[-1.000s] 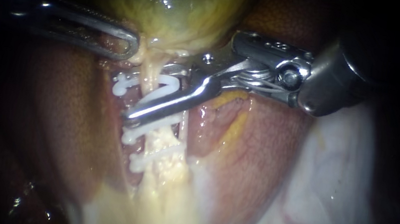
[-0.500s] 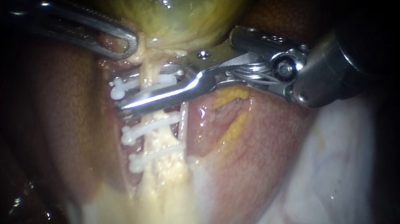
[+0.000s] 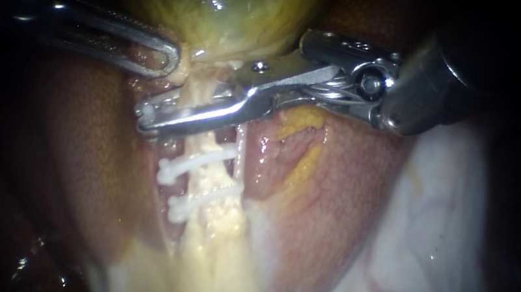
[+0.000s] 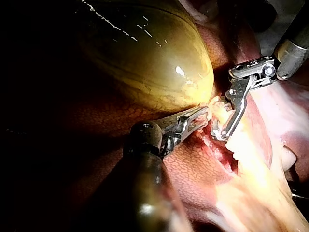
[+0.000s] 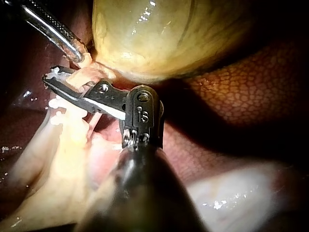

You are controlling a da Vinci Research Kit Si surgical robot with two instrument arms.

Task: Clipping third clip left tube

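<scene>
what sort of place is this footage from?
Likely a surgical-robot bench setup, though the bench itself is out of view: a gallbladder on liver, white clips across a tube, with the left instrument and right instrument at the tissue.

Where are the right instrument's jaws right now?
In the endoscope view the right instrument reaches across the left tube below the gallbladder, its jaws shut on a clip, above the two lower clips.
</scene>
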